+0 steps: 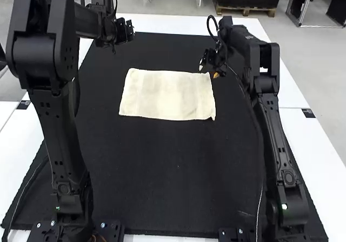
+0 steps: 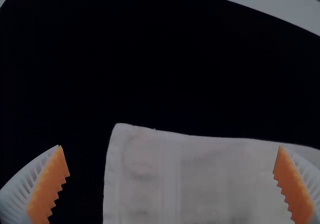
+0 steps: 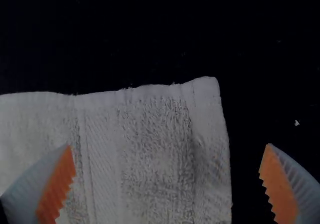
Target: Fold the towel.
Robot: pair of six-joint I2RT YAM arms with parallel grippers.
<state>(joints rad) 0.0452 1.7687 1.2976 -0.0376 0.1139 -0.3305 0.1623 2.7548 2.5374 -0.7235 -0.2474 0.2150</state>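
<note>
As jaws gape wide, L grpr & R grpr hang nr towel.

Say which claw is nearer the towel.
Right. The right claw is by the far right corner of the towel; the left claw is farther off, past its far left.

Cream towel, faintly banded; black mat
</note>
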